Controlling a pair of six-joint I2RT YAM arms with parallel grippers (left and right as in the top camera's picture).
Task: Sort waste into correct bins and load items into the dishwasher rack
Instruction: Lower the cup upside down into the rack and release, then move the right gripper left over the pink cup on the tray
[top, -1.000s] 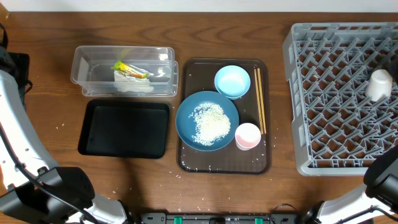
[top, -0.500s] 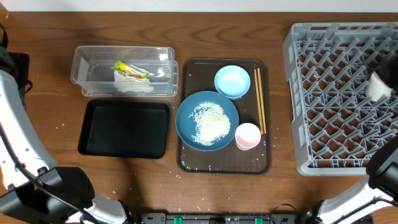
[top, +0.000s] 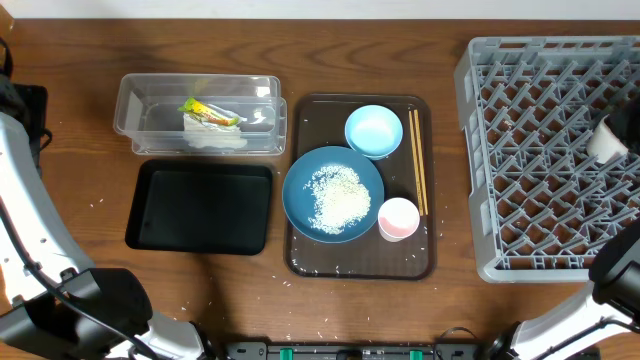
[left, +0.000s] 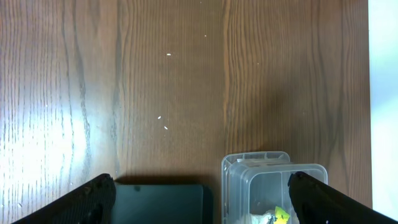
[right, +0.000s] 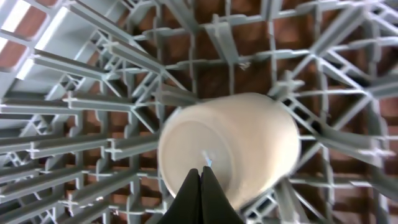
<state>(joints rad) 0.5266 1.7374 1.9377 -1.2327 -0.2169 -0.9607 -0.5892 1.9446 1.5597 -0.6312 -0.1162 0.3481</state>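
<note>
1. In the right wrist view, the white cup (right: 230, 146) lies tilted on the lattice floor of the rack (right: 81, 81). Its base faces the camera, just beyond the tips of the right gripper (right: 203, 186).
2. The right gripper's fingers are pressed together with nothing between them. Their tips overlap the cup's base in this view, and we cannot tell whether they touch it.
3. The left gripper (left: 200, 180) is spread wide and empty above the table. Between its fingers we see a corner of the black tray (left: 161, 202) and, to the right, one end of the clear tub (left: 273, 171) with the snack wrapper (left: 280, 216) inside.
4. Only the overhead view places the cup at the right edge of the rack. It also shows the crumpled paper (top: 215, 135) beside the wrapper in the tub.
5. The overhead view alone shows the brown tray (top: 300, 255) between the bins and the rack. On it are the dark-blue dish (top: 297, 190) heaped with rice (top: 338, 195), the light-blue bowl (top: 373, 131), the pink cup (top: 399, 218) and the chopsticks (top: 418, 160).
</note>
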